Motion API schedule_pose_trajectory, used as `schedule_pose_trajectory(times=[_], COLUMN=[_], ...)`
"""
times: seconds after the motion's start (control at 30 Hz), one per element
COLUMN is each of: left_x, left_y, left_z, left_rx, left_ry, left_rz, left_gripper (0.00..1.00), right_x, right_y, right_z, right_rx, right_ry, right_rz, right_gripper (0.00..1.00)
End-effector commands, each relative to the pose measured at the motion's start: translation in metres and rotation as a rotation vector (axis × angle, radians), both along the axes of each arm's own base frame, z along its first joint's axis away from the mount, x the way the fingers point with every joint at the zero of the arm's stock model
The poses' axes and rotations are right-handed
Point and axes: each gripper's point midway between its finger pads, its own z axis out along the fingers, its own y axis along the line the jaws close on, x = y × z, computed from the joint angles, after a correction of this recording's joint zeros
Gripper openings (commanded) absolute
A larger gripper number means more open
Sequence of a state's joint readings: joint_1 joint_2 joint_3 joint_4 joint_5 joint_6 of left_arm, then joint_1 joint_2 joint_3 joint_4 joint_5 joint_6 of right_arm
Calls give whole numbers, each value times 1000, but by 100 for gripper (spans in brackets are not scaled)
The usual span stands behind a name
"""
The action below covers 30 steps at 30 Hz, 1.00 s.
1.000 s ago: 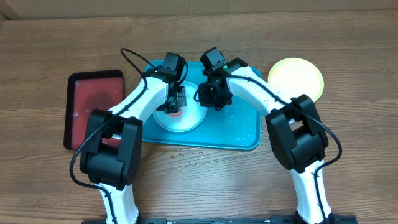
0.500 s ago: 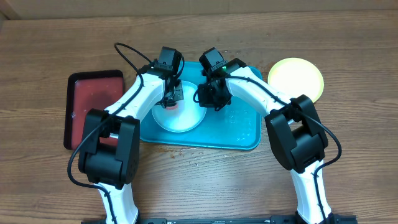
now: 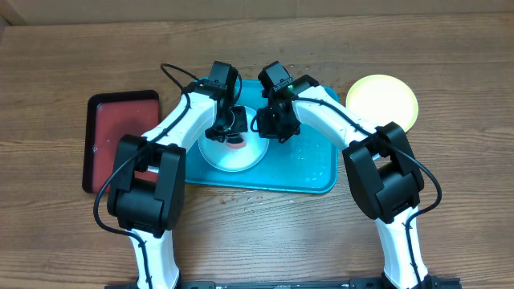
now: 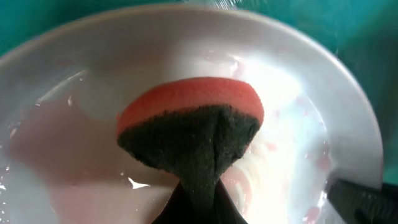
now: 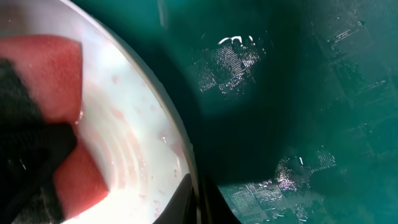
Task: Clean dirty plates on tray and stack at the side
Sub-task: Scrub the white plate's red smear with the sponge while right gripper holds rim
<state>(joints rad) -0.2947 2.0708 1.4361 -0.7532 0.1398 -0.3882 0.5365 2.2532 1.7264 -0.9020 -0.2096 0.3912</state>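
Off to the left of the turquoise rectangular plastic tray (image 3: pixel 309 168) sits a smaller dark red, black-rimmed tray (image 3: pixel 120 140). On the turquoise tray's left half lies the round white plastic plate (image 3: pixel 241 159), wet and streaked pink. The left gripper (image 3: pixel 231 132), clenched on a red sponge with a dark scouring pad (image 4: pixel 193 124), has shifted a little sideways near the plate's middle within the last second. That is a scrubbing stroke, so I judge this plate's washing under way, not finished. The right gripper (image 3: pixel 273 124) has not moved. Closed tight at the plate's right rim, it seems to pinch it steady, though the wrist view is cramped. Right of the turquoise tray, off it, a round yellow-green plastic plate (image 3: pixel 381 100) rests on the brown wooden table (image 3: pixel 450 48). Little else of the room shows.
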Motion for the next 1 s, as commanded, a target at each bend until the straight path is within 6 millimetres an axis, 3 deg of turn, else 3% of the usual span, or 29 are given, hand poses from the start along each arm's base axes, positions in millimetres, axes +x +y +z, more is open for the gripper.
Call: schedule_pose_trajectory(times=[0.0, 0.27, 0.43, 0.57, 0.67, 0.83, 0.97], left_x=[-31, -24, 0, 21, 27, 17, 0], left_y=[4, 77, 91, 78, 52, 3, -22], left_z=[-29, -19, 6, 21, 19, 7, -3], left_rx=[60, 401, 483, 420, 274, -10, -143], left_ry=[118, 110, 44, -21, -33, 21, 88], left_rz=[-127, -65, -21, 49, 43, 26, 3], left_gripper=[4, 4, 4, 4, 4, 4, 4], right_x=[1, 1, 1, 1, 1, 1, 2], right_y=[-8, -8, -8, -8, -8, -8, -8], right_z=[-11, -11, -11, -11, -11, -11, -10], right_rx=[-37, -37, -37, -37, -37, -36, -34], right_ry=[6, 6, 6, 5, 5, 4, 2], right_rz=[-13, -13, -13, -13, -13, -13, -13], right_gripper=[4, 4, 4, 4, 4, 4, 4])
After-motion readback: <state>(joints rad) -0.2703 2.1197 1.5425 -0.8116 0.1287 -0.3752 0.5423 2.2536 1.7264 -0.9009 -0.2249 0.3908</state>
